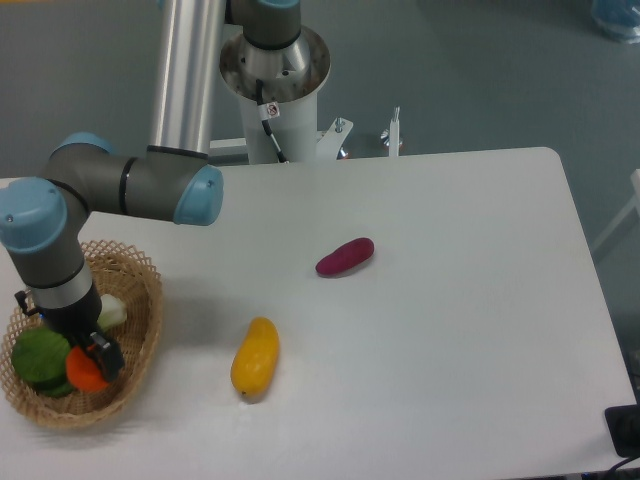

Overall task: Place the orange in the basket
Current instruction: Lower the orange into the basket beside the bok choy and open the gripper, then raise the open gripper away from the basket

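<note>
At the far left of the white counter (430, 300) sits the oval, shallow, light tan woven wicker basket (140, 335), its open-weave rim near the counter's front-left corner. Inside it, at the left, lies a dark green, rounded leafy vegetable (38, 358), and towards the back a pale whitish-green item (112, 312) shows only in part behind the arm. The small, round, bright orange-red orange (84, 372) lies in the basket, touching the green vegetable's right side. The grey arm with light blue joint caps (130, 185) reaches down into the basket from above, and its dark two-piece fingers (100, 357) sit right at the orange, over its upper right side; part of the fruit is hidden by them. Whether the fingers are clamped on the orange or parted from it cannot be told, as the wrist and the dark parts blur together here. Further right, well apart from the basket, an elongated yellow-orange, mango-like fruit (255, 357) lies on the bare counter. Right of that and further back lies a purple oblong vegetable (345, 257), tilted with its right end further back. Beyond the counter's rear edge stands the arm's white base column (280, 110).
</note>
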Available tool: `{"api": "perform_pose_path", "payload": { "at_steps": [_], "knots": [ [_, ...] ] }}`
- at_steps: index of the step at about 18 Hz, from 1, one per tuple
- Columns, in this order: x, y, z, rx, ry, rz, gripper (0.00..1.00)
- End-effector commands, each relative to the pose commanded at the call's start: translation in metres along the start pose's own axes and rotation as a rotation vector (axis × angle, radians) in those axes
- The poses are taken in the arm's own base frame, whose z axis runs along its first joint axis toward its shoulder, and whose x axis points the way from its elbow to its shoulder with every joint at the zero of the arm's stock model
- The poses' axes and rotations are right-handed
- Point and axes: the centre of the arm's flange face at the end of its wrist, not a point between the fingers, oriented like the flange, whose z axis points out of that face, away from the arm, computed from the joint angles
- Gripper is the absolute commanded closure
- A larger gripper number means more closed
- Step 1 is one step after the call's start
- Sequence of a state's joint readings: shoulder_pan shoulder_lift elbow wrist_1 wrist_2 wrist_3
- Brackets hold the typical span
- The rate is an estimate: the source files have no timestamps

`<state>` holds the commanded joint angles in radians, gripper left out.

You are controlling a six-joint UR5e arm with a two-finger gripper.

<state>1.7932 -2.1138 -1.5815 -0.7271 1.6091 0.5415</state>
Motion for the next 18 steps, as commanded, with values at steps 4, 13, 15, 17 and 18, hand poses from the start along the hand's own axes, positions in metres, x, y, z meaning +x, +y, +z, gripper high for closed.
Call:
{"api": "perform_pose_path", "payload": {
  "at_steps": [4, 13, 15, 17, 18],
  "knots": [
    [-0.001, -0.001, -0.008, 0.008, -0.008, -0.002, 0.0],
    [-0.076, 0.04, -0.017, -0.094, -0.166, -0.081, 0.0],
    [-0.106, 0.06, -0.018, -0.113, -0.168, -0.086, 0.0],
    [-0.149, 0.101, -0.026, -0.145, -0.167, -0.07, 0.0],
    [-0.165, 0.119, -0.029, -0.153, -0.161, -0.065, 0.0]
  ]
}}
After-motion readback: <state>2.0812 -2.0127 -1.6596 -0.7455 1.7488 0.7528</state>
